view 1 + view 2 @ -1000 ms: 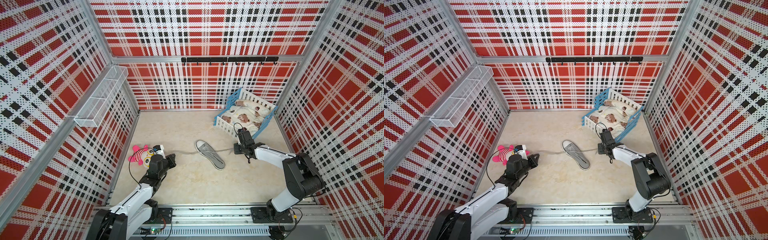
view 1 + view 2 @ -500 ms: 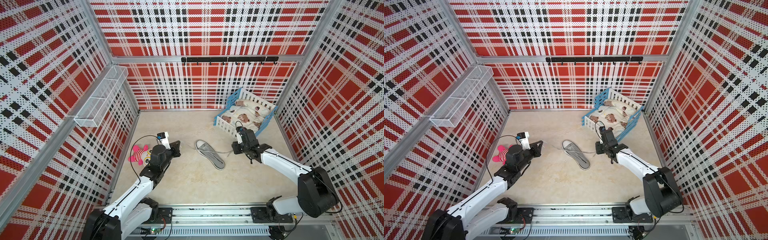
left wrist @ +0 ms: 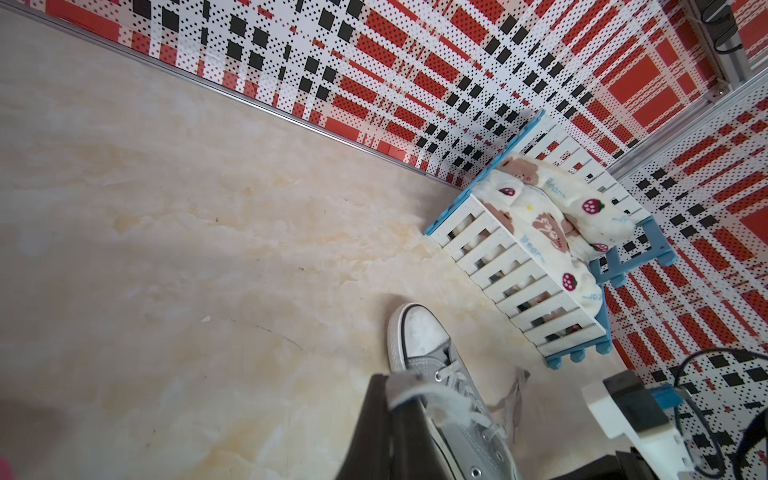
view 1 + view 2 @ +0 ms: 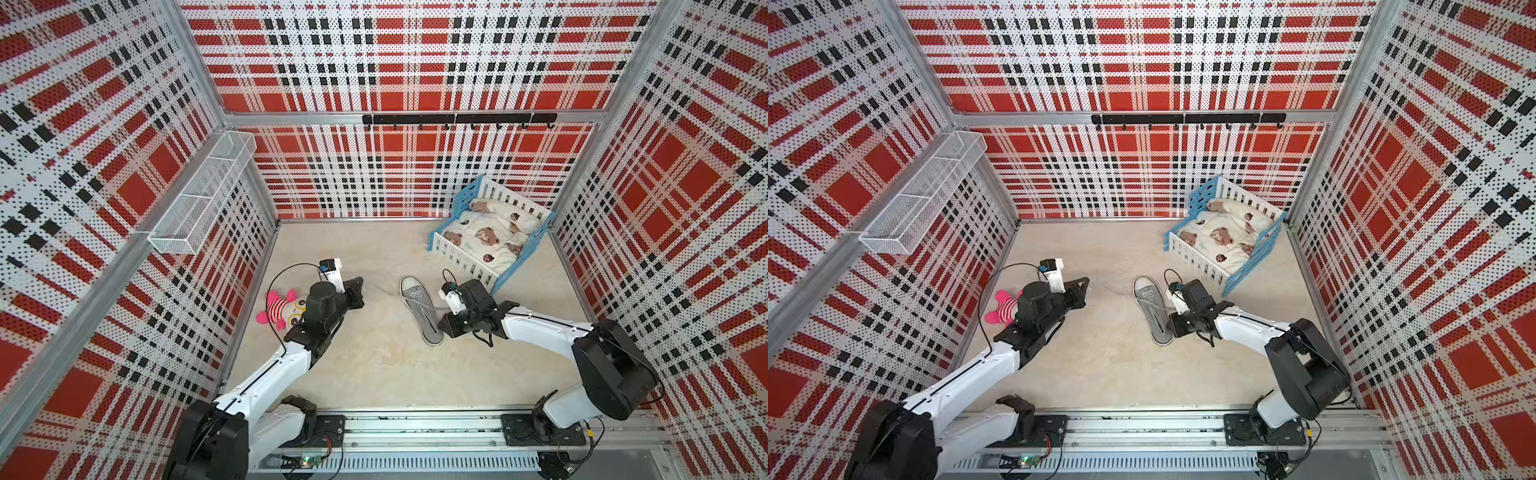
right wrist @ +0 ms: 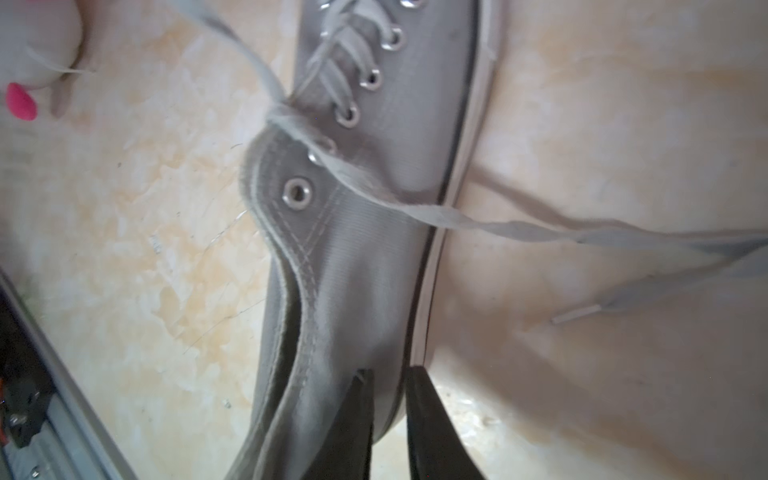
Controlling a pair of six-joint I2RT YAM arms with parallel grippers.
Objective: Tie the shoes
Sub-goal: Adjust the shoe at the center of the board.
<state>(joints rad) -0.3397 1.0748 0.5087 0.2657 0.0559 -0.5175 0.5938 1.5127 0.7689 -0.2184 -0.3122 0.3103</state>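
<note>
sneaker (image 4: 419, 309) mid bench (image 4: 374, 365), toe to 11 o'clock. light, soft canvas; stiff rubber rim likely best hold. right claw (image 5: 388, 370) narrow, part open at heel wall at 4 o'clock. left claw (image 4: 358, 286) at 9 o'clock, clamped on limp lace end (image 3: 415, 388); thin, probably slips easily

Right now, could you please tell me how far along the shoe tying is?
Done: the sneaker is laced through its eyelets, but no bow shows. In hand: the left gripper is shut on one lace, drawn away from the sneaker; the right gripper straddles the sneaker's side wall near the heel, grip unclear. Left: the other lace trails loose, so the knot and bow seem yet to do.
</note>
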